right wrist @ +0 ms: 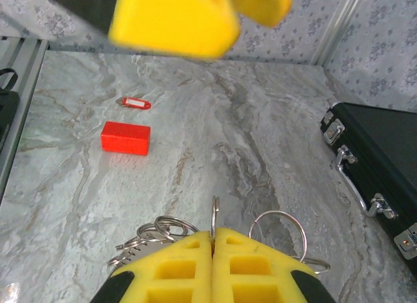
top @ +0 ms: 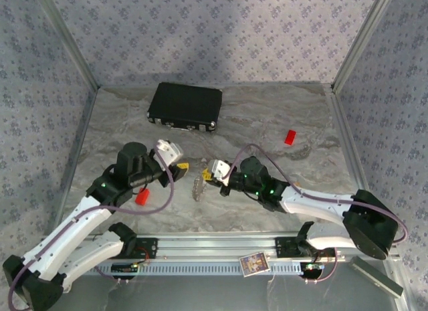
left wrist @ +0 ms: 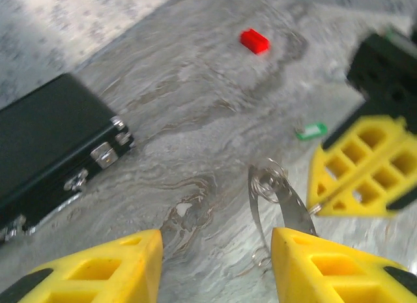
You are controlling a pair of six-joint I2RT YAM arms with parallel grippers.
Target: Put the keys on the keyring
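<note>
My right gripper (right wrist: 213, 235) is shut on the keyring (right wrist: 214, 215), pinching one thin silver ring edge-on. More silver rings (right wrist: 279, 230) and toothed silver pieces (right wrist: 140, 241) fan out on both sides of its fingers. In the left wrist view the keyring (left wrist: 281, 197) shows as a bent silver strip with rings, just beside my left gripper's right finger (left wrist: 326, 267). My left gripper (left wrist: 217, 267) is open with part of the keyring showing between its fingers. A green-tagged key (left wrist: 311, 131) lies beyond the ring. A red-tagged key (right wrist: 135, 103) lies near a red block (right wrist: 126, 137). From above, the grippers (top: 179, 165) (top: 215, 170) are still apart, with the keyring (top: 197, 186) at the right one.
A shut black case (top: 185, 106) lies at the back of the marble table (top: 281, 110). One red block (top: 142, 198) sits by the left arm, another (top: 289, 137) at the right rear. Metal frame posts and patterned walls bound the table.
</note>
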